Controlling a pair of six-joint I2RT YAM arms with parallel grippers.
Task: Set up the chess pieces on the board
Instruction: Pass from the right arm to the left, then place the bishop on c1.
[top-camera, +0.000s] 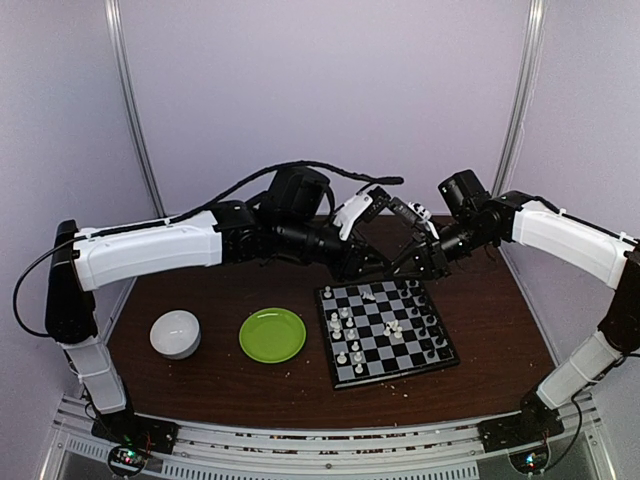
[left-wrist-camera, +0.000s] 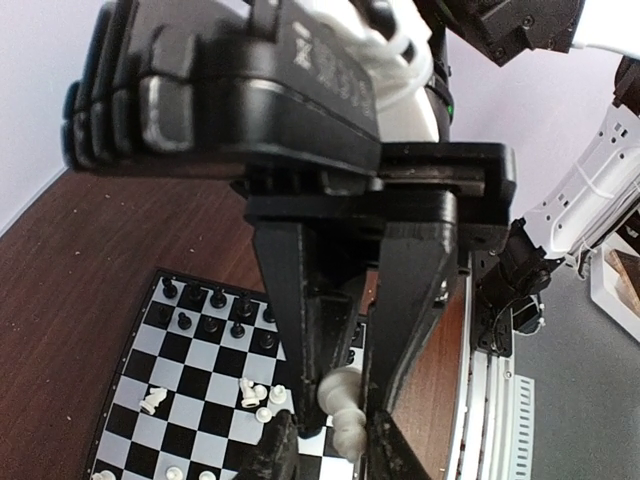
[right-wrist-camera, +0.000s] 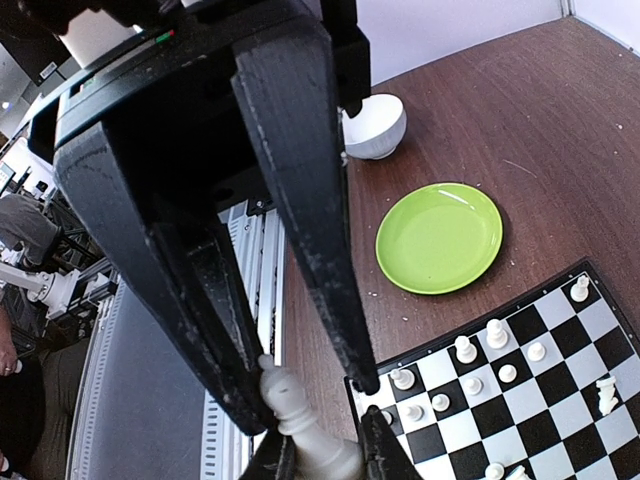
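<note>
From above, both arms reached in over the far edge of the board (top-camera: 385, 355), which lay on the dark worktop (top-camera: 220, 385) right of a green plate (top-camera: 272, 334) and a white bowl (top-camera: 175, 333). The left pincer (top-camera: 375, 266) and the right pincer (top-camera: 405, 262) met tip to tip just above that far edge. What lay between them was too small to make out there. Chess pieces (top-camera: 341, 325) stood scattered on the board, white mostly toward the plate side and black toward the other.

In the left wrist view, the left pincer (left-wrist-camera: 345, 415) was drawn in narrow, with a white chess piece (left-wrist-camera: 340, 390) pinched between its two black fingers (left-wrist-camera: 410, 330). Two more dark tips rose from the bottom edge, flanking the lower end of the same piece. Below lay the board (left-wrist-camera: 190, 370), with black pieces in two ragged rows at one side and a few white ones nearer the middle, some tipped over.

In the right wrist view, the right pincer (right-wrist-camera: 310, 400) was open around the white chess piece (right-wrist-camera: 295, 415) near its head. The other pincer's tips hugged its base at the bottom edge. Beyond were the board (right-wrist-camera: 575, 345) with white pieces on it, the green plate (right-wrist-camera: 440, 237) and the white bowl (right-wrist-camera: 375, 125).
</note>
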